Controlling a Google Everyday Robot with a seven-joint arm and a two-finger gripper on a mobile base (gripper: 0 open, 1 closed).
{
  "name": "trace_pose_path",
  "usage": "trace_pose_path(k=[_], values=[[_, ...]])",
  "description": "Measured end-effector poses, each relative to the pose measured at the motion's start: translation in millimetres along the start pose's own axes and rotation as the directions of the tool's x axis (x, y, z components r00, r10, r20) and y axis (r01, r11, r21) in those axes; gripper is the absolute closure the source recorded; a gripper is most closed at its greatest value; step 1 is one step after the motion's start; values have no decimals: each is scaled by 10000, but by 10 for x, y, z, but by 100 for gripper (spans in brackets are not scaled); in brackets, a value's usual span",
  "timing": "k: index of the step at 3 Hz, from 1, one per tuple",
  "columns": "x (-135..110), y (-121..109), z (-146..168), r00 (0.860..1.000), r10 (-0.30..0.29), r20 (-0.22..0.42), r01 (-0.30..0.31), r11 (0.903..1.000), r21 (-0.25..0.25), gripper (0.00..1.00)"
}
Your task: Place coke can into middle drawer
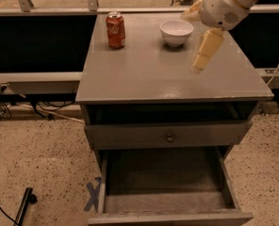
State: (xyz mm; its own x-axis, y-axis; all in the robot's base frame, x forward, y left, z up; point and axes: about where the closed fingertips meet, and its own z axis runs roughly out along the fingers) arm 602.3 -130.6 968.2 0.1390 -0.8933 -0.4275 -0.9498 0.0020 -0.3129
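Observation:
The coke can point(115, 30) stands upright at the back left of the grey cabinet top point(139, 74). The middle drawer point(163, 202) is pulled out at the bottom front, with nothing on its plank floor. My gripper point(199, 31) hangs over the right part of the cabinet top, just right of the white bowl point(176, 32). Its cream fingers point(206, 48) are spread apart and hold nothing. It is well to the right of the can, with the bowl between them.
A closed drawer front with a round knob point(169, 137) sits above the open drawer. A metal rail point(50, 11) runs behind the cabinet. Cables point(7, 108) and a black tool point(24, 206) lie on the speckled floor at left.

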Motion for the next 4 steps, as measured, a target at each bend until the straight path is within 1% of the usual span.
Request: trace_pose_path(k=[1, 2, 3, 4], values=[[-58, -489, 471, 9874, 262, 1560, -235, 9995, -192, 0], [-193, -913, 915, 9375, 931, 3352, -867, 9957, -339, 0], [-516, -1368, 867, 8270, 1722, 5351, -2083, 9780, 72, 0], [-835, -1778, 760, 7248, 2171, 6539, -3212, 9461, 419, 0]])
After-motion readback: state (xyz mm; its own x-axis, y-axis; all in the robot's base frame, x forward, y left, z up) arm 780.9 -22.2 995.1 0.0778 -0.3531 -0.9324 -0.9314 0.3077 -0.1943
